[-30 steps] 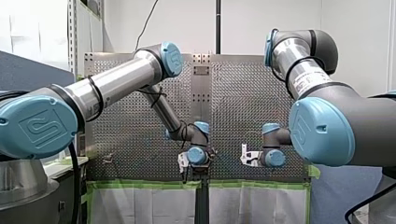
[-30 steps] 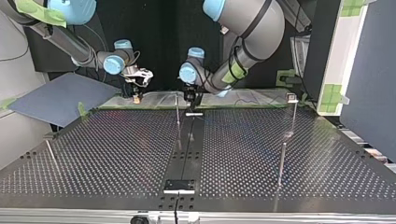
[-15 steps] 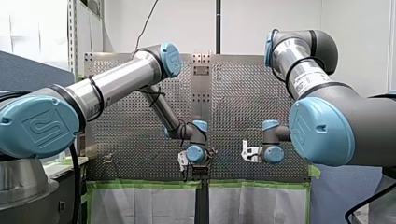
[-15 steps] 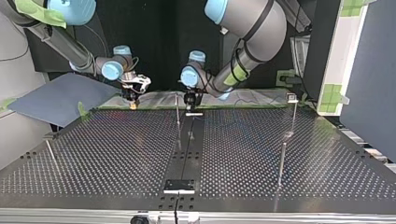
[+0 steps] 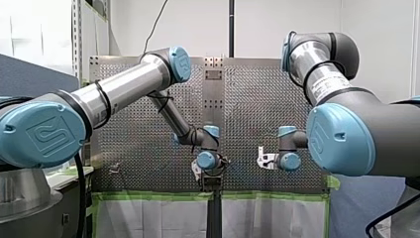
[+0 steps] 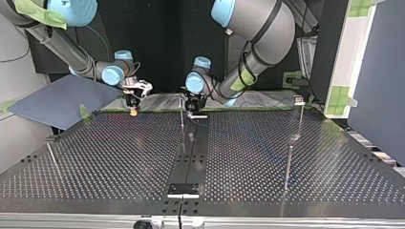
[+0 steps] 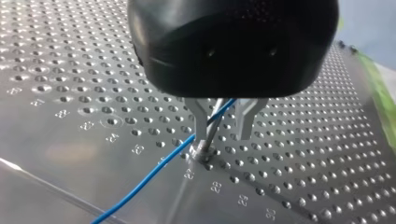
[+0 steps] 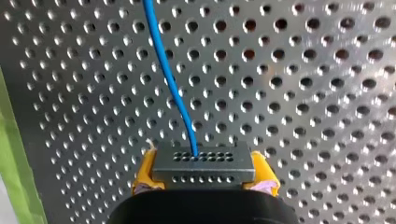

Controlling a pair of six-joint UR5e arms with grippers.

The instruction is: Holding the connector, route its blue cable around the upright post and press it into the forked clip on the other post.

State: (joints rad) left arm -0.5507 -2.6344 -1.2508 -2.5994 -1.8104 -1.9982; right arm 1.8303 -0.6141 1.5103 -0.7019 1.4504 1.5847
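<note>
In the right wrist view my right gripper [image 8: 204, 176] is shut on the grey connector [image 8: 203, 161], held between yellow pads. The blue cable [image 8: 170, 84] runs out of the connector over the perforated plate. In the left wrist view my left gripper [image 7: 222, 138] stands open, its metal fingers [image 7: 201, 123] astride the thin upright post [image 7: 208, 135]. The blue cable [image 7: 149, 175] passes between those fingers beside the post. In the top view my right gripper [image 6: 132, 107] hangs to the left of the post [image 6: 181, 114], and my left gripper [image 6: 193, 107] is right beside it. The post with the forked clip [image 6: 299, 101] stands far to the right.
Another thin post [image 6: 288, 164] rises at the top view's right, nearer the camera, and a short one [image 6: 51, 155] at the left. A black strip [image 6: 191, 157] runs down the middle of the perforated table [image 6: 119, 157]. Green tape [image 5: 148, 196] lines the table's edge.
My right gripper has carried the connector higher and a little to the top view's left. My left wrist has shifted slightly beside the post.
</note>
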